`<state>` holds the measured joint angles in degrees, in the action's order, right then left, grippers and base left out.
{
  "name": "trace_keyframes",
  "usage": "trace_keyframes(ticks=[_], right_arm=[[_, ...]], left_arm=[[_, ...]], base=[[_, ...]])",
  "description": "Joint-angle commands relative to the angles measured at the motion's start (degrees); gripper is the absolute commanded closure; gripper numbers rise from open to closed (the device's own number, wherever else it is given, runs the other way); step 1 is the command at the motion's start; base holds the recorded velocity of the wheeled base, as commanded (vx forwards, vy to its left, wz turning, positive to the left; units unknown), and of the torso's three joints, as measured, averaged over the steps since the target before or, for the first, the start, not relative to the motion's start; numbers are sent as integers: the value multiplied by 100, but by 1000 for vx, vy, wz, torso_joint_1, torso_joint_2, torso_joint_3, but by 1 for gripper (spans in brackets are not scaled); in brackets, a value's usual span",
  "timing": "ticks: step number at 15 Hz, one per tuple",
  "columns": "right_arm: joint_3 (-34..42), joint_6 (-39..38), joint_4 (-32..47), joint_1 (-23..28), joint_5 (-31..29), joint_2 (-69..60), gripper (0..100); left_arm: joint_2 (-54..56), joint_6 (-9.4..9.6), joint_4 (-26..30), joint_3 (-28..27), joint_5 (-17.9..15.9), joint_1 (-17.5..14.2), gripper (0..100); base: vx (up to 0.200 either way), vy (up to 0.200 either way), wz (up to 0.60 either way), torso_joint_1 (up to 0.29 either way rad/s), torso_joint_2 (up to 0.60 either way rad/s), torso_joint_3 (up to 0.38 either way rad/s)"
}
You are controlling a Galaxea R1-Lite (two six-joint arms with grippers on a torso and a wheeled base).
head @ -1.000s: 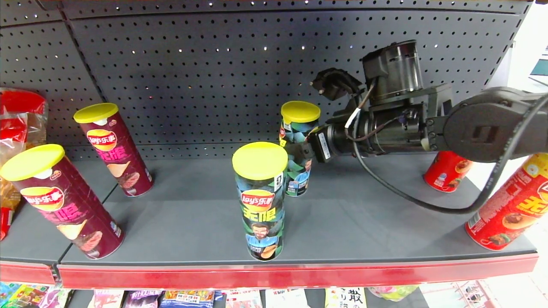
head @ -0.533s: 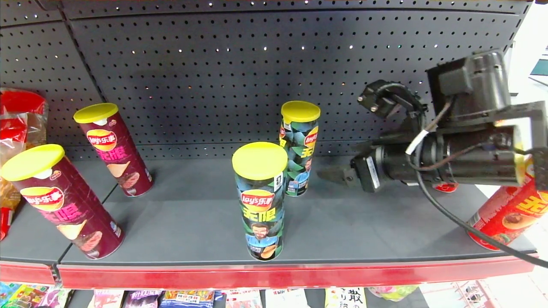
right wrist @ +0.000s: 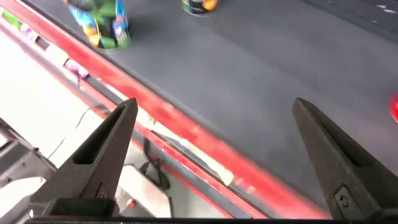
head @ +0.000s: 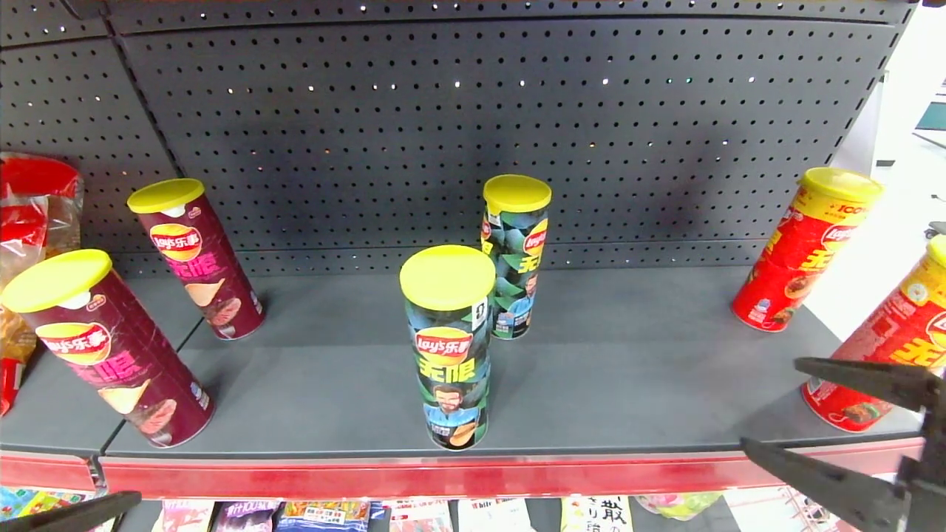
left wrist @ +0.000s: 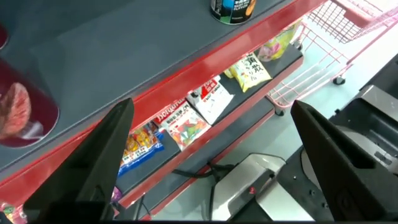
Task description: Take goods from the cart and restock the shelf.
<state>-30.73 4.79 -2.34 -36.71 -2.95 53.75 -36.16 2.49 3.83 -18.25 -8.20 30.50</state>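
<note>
Two green chip cans with yellow lids stand upright mid-shelf, one at the front (head: 447, 347) and one behind it (head: 515, 255). My right gripper (head: 770, 403) hangs open and empty at the shelf's front right corner, just before a red can (head: 883, 355). In the right wrist view the gripper (right wrist: 214, 102) spreads over the red shelf edge (right wrist: 186, 127), with the front green can (right wrist: 102, 22) farther off. My left gripper (left wrist: 211, 104) is open and empty below the shelf's front left; one of its fingers (head: 74, 511) shows low in the head view. The pink wire cart (left wrist: 348, 31) stands in front of the shelf, at the right.
Two maroon cans (head: 111, 347) (head: 196, 258) lean at the shelf's left, and a second red can (head: 805, 247) stands at the back right. Bagged snacks (head: 29, 214) sit at the far left. Packets (left wrist: 205, 102) fill the lower shelf. Bare grey shelf (head: 635, 355) lies between green and red cans.
My right gripper left the back green can, pulled away to the right and moved to the shelf's front right corner. A left finger has come into view at bottom left.
</note>
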Motion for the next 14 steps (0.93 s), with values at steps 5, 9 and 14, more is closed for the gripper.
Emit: trace_keyframes(ticks=[5,9,14], right_arm=[[1008,-31,1781,1069,-206,-3635,0],[1315,-22,2537,1095,-188,-4786,0],[1799,22,2537,1122,-250,-5375,0]], left_arm=[[-2264,33,-1719,-91,38,0,0],[-3257,-11,-2114,-311,232,-9,0],[-4294,-20,-2448,-654,671,-9,0]], base=[[0,0,0,0,0,0],[0,0,0,0,0,0],[0,0,0,0,0,0]])
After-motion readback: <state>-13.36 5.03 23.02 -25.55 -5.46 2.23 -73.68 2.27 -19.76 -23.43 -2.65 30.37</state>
